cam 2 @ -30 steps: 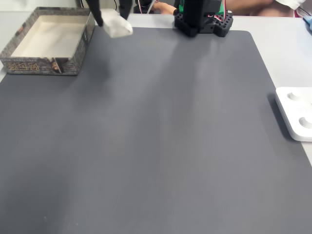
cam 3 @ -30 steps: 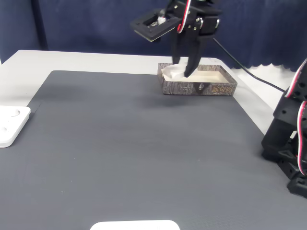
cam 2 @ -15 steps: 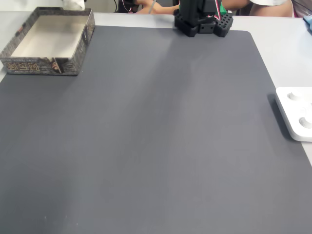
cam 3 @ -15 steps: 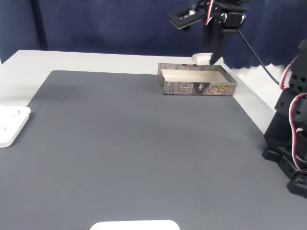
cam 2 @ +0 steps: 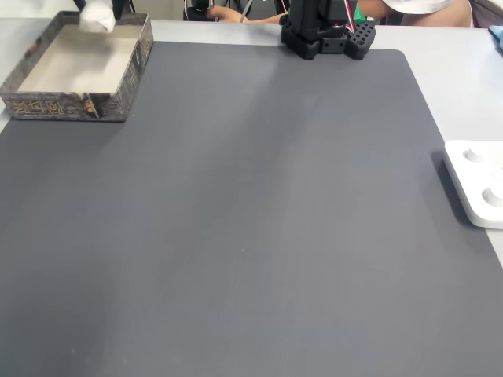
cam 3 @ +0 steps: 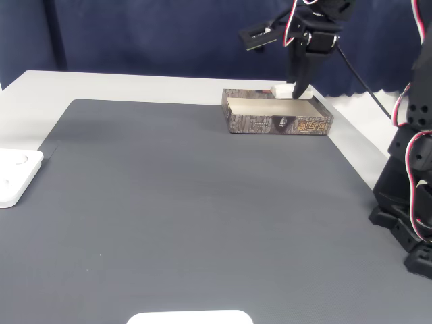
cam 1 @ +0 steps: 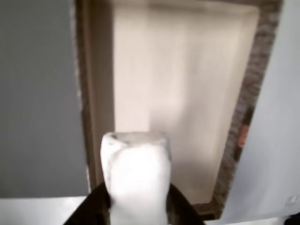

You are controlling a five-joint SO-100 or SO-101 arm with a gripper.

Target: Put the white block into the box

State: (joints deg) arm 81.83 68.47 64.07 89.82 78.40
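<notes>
Left to right in a fixed view: the box (cam 2: 78,67) is sitting at the top-left corner of the dark mat (cam 2: 236,220), and the white block (cam 2: 97,16) is now hanging over its far end, lower and further in than half a second ago, when it was barely peeking in at the picture's top edge. The gripper holding it is cut off by that top edge, just a dark sliver beside the block. Moving right, the arm's black base (cam 2: 326,31) is standing at the mat's far edge, unchanged, and the flat white device (cam 2: 478,184) is lying at the right edge, partly out of frame.

In the other fixed view, the gripper (cam 3: 294,86) is pinching the white block (cam 3: 282,89) just above the far rim of the box (cam 3: 278,113); half a second ago it was riding higher. I cannot tell whether the block is touching the rim.

In the other view, looking straight down, the white block (cam 1: 136,180) is filling the lower middle, clamped between two dark fingers (cam 1: 180,208) whose tips are hidden behind it. The box's (cam 1: 260,93) cream floor is lying below, blurred; the block's lower end is cut off by the frame.
</notes>
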